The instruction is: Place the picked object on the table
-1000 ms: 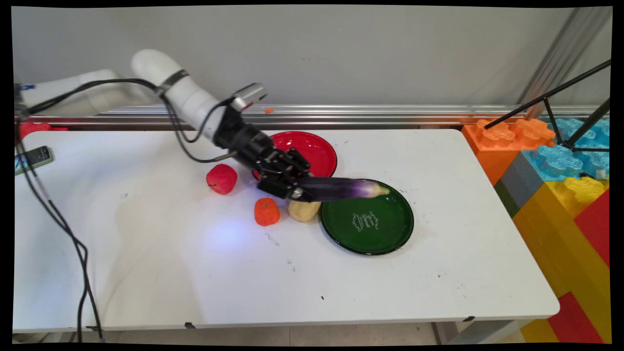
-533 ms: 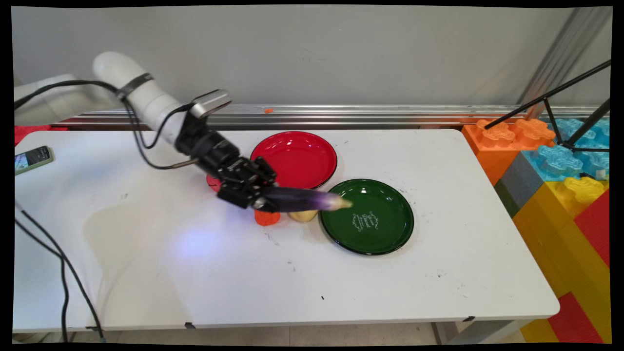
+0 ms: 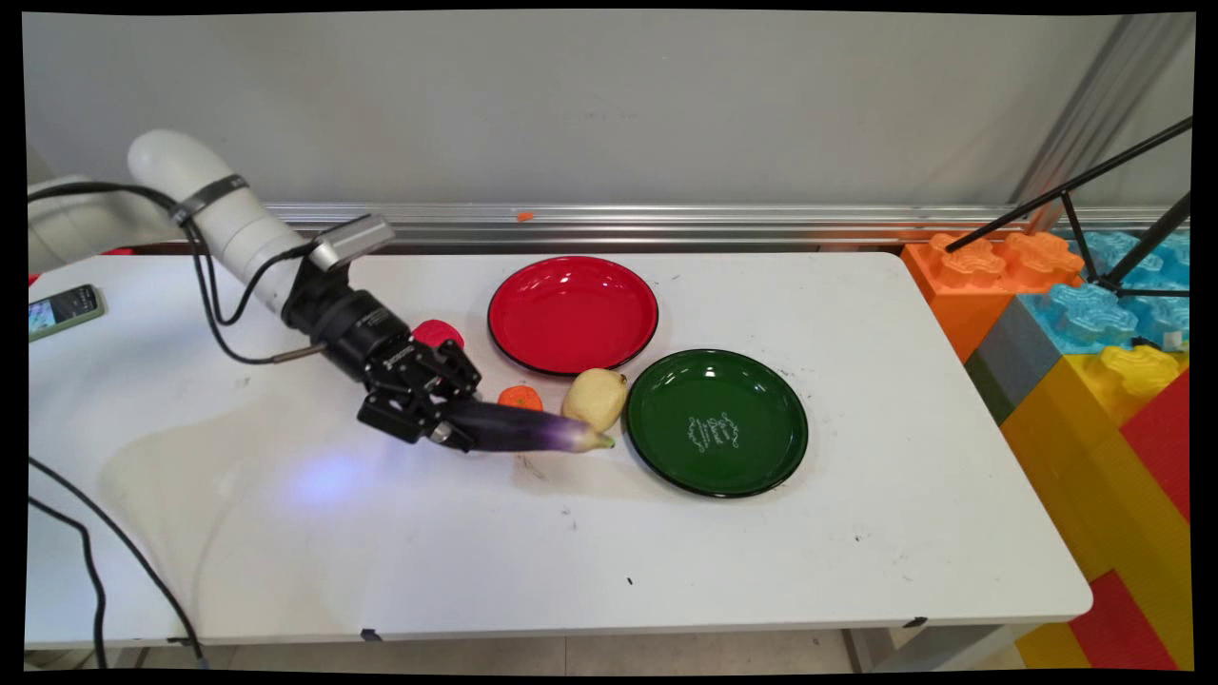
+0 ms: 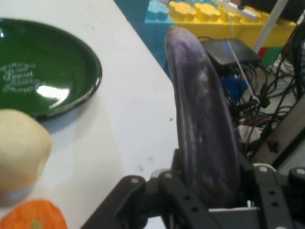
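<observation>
My gripper (image 3: 447, 430) is shut on the dark end of a long purple eggplant (image 3: 528, 433), which sticks out to the right just above the table. In the hand view the eggplant (image 4: 202, 119) runs up the middle between the gripper's fingers. Its tip ends close in front of a yellow potato (image 3: 595, 397) (image 4: 19, 148). An orange fruit (image 3: 520, 397) (image 4: 33, 217) shows just behind the eggplant, and a red apple (image 3: 437, 333) peeks out behind the wrist. The green plate (image 3: 718, 455) (image 4: 71, 93) lies to the right of the tip.
A red plate (image 3: 571, 271) lies behind the green one. A phone (image 3: 62, 310) rests at the table's far left edge. Big coloured toy blocks (image 3: 1094, 323) stand off the table's right end. Black cables (image 3: 86, 552) hang at the left.
The arm swung left and toward the near side, carrying the eggplant off the green plate's rim and lowering it in front of the orange fruit and potato. The potato is now uncovered.
</observation>
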### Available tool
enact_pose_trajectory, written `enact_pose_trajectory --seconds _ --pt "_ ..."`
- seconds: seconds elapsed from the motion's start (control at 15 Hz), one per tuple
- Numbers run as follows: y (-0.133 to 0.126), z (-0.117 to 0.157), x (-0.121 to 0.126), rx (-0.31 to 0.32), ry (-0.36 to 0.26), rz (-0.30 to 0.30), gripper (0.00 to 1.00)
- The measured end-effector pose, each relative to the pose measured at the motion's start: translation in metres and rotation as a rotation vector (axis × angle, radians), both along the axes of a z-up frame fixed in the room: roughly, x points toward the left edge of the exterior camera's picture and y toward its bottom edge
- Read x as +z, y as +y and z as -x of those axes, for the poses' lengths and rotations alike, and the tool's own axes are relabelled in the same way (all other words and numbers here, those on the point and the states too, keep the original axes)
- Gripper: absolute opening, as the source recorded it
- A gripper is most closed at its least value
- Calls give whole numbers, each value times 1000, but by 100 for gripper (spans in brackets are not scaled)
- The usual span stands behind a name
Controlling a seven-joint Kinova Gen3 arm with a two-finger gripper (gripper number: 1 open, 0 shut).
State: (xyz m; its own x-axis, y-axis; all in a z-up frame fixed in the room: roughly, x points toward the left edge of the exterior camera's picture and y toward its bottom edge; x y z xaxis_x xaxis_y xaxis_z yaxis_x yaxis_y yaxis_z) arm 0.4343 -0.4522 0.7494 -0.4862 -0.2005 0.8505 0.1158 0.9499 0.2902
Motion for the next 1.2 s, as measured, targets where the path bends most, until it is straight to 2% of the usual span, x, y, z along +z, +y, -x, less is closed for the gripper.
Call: enact_pose_trajectory --seconds 0.47,0.93,1.2 --pt "7 -9 -39 13 -18 -5 0" --pt "-2 -1 -76 26 -20 8 0" --pt "-7 2 -87 30 -20 17 0"
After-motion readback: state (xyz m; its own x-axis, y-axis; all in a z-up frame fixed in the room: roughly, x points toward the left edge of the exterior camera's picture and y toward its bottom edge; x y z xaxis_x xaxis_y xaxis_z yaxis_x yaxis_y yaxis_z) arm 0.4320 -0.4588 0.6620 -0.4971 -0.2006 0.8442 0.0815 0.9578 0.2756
